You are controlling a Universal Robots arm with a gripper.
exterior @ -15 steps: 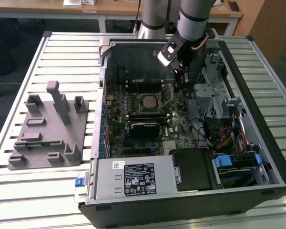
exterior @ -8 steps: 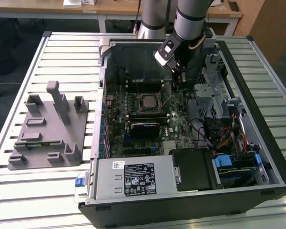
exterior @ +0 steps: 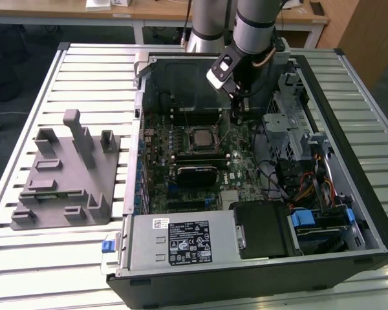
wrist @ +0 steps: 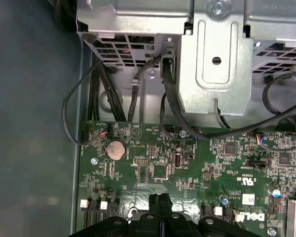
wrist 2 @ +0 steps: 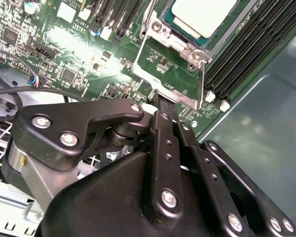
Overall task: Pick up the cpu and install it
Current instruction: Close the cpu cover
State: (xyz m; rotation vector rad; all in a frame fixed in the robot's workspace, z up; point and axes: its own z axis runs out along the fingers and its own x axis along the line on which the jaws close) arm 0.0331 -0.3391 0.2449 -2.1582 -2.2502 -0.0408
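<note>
The cpu [exterior: 200, 137] lies flat in its socket in the middle of the motherboard [exterior: 181, 194], pale silver top up; the second wrist view shows the cpu [wrist 2: 203, 14] inside the metal socket frame [wrist 2: 173, 74]. My gripper [exterior: 235, 103] hangs over the board just beyond the socket, toward the exterior view's right. Its two black fingers [wrist 2: 164, 118] are pressed together with nothing between them, tips at the edge of the socket frame. In the first wrist view the gripper [wrist: 160, 198] sits shut above the green board.
The open computer case [exterior: 368, 213] lies on a slatted table. A grey plastic tray [exterior: 64, 174] with upright blocks stands at the exterior view's left. A black module [exterior: 197, 174] sits below the socket. Metal drive cage [wrist: 212, 59] and cables [wrist: 167, 94] crowd one side.
</note>
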